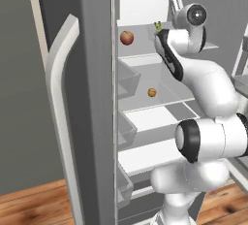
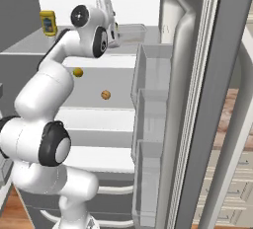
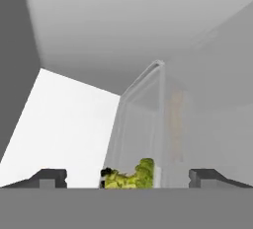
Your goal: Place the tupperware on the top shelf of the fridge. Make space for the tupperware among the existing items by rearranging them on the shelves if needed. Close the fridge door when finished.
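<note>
The tupperware (image 2: 132, 33), a translucent tub with green food, stands on the top shelf (image 1: 206, 46) of the open fridge (image 1: 92, 122). In the hand view the tupperware (image 3: 143, 129) rises straight ahead. My gripper (image 3: 131, 177) is open, its tips wide apart on either side of the tub and apart from it. From the base views my gripper (image 1: 160, 31) (image 2: 117, 34) reaches in at the tub's near side. The red-orange fruit (image 1: 127, 37) lies on a shelf to the tub's left. The tan item (image 1: 152, 92) (image 2: 105, 95) rests on a lower shelf.
The left door with its pale curved handle (image 1: 60, 98) stands close on the left. The right door's grey racks (image 2: 150, 104) hang open on the right. Grey drawers (image 1: 127, 78) sit under the shelves. A yellow bottle (image 2: 48, 23) stands on the fridge's top shelf to the left.
</note>
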You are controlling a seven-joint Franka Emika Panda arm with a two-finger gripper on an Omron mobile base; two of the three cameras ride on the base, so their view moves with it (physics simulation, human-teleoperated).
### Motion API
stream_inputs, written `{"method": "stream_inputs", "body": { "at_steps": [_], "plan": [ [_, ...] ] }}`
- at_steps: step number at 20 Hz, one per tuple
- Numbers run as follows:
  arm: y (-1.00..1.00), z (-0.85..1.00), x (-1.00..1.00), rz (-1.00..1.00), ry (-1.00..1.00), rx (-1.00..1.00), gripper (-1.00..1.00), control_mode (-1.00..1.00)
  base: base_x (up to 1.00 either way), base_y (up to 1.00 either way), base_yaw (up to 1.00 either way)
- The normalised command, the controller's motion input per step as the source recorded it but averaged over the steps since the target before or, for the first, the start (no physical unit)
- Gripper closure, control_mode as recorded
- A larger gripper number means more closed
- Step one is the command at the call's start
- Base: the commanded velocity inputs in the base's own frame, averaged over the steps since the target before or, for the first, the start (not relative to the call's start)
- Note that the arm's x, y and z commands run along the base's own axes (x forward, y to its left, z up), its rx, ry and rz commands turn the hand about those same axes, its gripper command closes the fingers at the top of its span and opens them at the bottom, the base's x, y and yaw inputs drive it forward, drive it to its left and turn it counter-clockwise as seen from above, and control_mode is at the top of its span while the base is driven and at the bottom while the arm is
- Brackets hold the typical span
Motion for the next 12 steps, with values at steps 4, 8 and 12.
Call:
{"method": "stream_inputs", "body": {
  "at_steps": [4, 8, 12],
  "plan": [
    [0.0, 0.54, -1.0, 0.12, -0.1, 0.0, -1.0, -1.0, 0.0, 0.0, 0.0],
    [0.04, 0.13, -1.0, 0.19, 0.08, -0.04, -1.0, -1.0, 0.0, 0.0, 0.0],
    [0.12, 0.0, -1.0, 0.24, 0.26, -0.02, -1.0, -1.0, 0.0, 0.0, 0.0]
  ]
}}
